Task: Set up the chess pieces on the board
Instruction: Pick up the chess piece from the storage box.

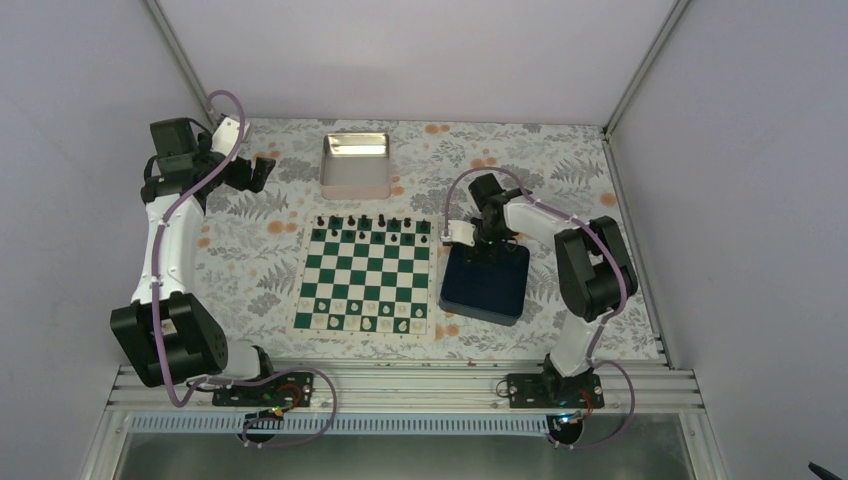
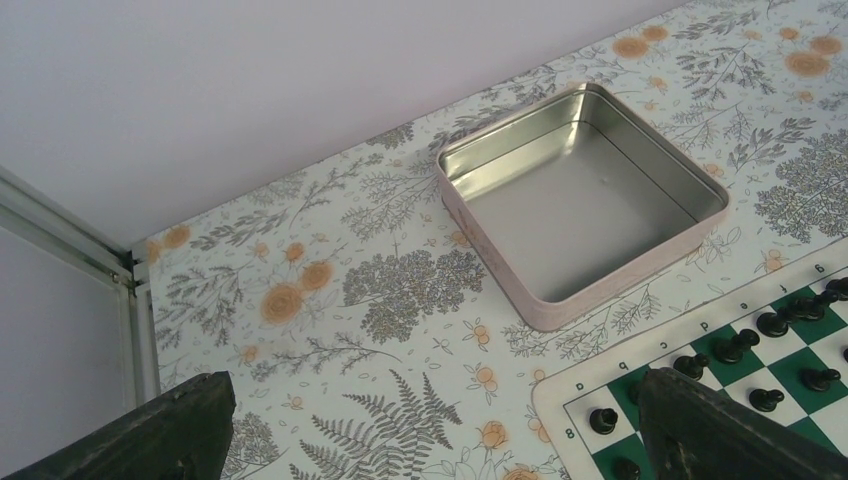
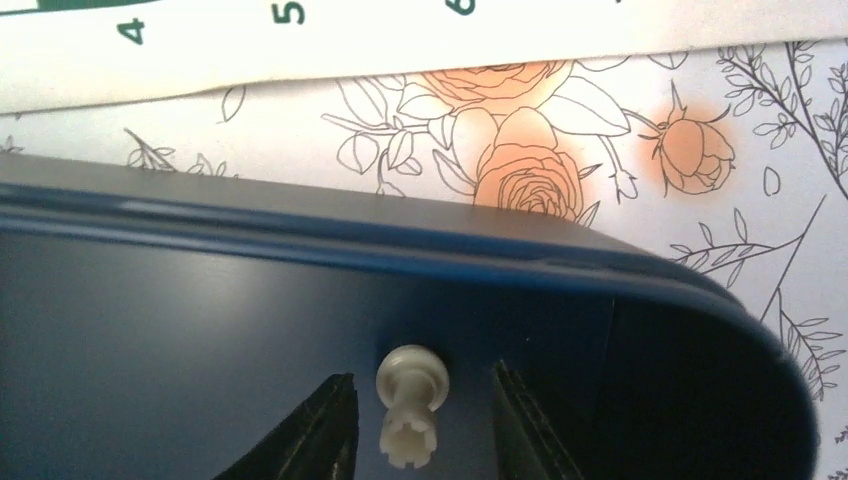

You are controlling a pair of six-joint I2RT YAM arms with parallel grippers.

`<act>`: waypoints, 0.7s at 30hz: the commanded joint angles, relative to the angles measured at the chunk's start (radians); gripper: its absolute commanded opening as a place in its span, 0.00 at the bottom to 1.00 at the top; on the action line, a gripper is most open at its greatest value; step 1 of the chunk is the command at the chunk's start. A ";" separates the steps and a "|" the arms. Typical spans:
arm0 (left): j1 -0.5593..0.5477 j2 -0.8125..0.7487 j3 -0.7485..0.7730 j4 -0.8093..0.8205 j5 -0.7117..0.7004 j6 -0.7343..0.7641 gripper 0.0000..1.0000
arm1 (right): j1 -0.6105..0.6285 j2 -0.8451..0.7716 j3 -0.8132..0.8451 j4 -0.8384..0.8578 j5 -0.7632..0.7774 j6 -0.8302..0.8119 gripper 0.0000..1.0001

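Inside the blue tray (image 3: 200, 330) right of the board (image 1: 366, 278), a cream rook (image 3: 412, 405) lies untouched between the tips of the half-open right claw (image 3: 421, 374); pinching it squarely comes next. Left claw (image 2: 432, 385) gapes empty.

The table (image 1: 620, 330) wears a white cloth (image 1: 560, 150) printed with grey ferns and orange roses. Plain pale lilac walls close it in on three sides: a back wall (image 1: 420, 50) beyond the table's far edge, a left wall (image 1: 60, 150) and a right wall (image 1: 760, 150) along its sides. Slim aluminium posts (image 1: 650, 60) rise from the table's two far corners. Ribbed aluminium rails (image 1: 400, 385) run along the table's near edge. The light is soft and even, leaving only faint shadows on the cloth.
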 commanded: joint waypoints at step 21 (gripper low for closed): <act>0.012 -0.008 0.026 -0.025 0.014 0.040 1.00 | 0.061 -0.069 0.198 -0.211 0.040 0.026 0.10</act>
